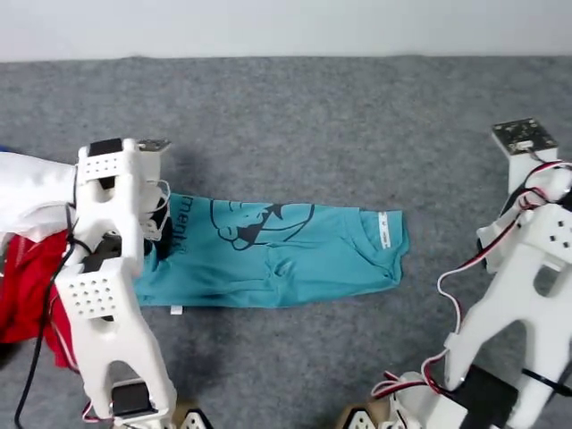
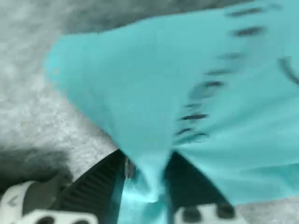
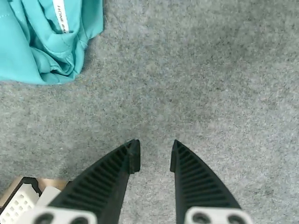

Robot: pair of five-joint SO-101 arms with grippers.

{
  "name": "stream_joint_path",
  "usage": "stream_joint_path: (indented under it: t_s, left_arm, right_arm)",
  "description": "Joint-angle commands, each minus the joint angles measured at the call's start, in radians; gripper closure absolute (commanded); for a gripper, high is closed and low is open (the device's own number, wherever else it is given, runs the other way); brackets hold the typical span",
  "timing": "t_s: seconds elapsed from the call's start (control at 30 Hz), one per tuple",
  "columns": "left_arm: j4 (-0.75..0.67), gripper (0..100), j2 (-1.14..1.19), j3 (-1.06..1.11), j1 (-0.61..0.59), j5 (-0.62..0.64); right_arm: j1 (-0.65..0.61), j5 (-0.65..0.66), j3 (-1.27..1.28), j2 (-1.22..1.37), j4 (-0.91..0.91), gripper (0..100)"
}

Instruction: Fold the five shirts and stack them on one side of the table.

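A teal shirt (image 1: pixel 277 255) lies across the middle of the grey tabletop (image 1: pixel 313 125), folded into a long band with its dark print facing up and its white neck label (image 1: pixel 384 230) at the end nearer the right arm. The left tool (image 2: pixel 146 161) is clamped on the opposite end of the shirt, with teal cloth bunched between its 2 black fingers (image 2: pixel 100 179). The right tool (image 3: pixel 154 156) hovers over bare tabletop just beside the collar end, its jaws slightly parted with nothing between them. A red garment (image 1: pixel 27 286) and a white garment (image 1: pixel 31 192) lie heaped at the tabletop's edge by the left arm.
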Motion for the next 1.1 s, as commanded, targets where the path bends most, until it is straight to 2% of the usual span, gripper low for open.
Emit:
stream_joint_path:
  t_s: [0.0, 0.2, 0.3, 0.63, 0.83, 1.07]
  left_arm:
    - [0.020, 100, 0.035, -0.012, 0.006, -0.029]
    - [0.071, 100, -0.068, -0.015, 0.035, -0.020]
    - [0.071, 100, -0.192, 0.025, 0.091, -0.020]
    - [0.071, 100, -0.532, 0.107, 0.411, 0.069]
    - [0.069, 100, -0.572, 0.053, 0.598, 0.126]
    - [0.069, 100, -0.568, -0.054, 0.729, 0.150]
  right_arm:
    - [0.016, 0.011, -0.011, -0.054, 0.038, 87.6]
    - [0.016, 0.011, -0.011, -0.054, 0.038, 87.6]
    - [0.016, 0.011, -0.011, -0.054, 0.036, 87.6]
    - [0.016, 0.008, -0.006, -0.044, 0.031, 87.6]
    - [0.018, 0.006, -0.005, -0.042, 0.002, 87.6]
    - [0.018, 0.005, 0.003, -0.041, -0.004, 87.6]
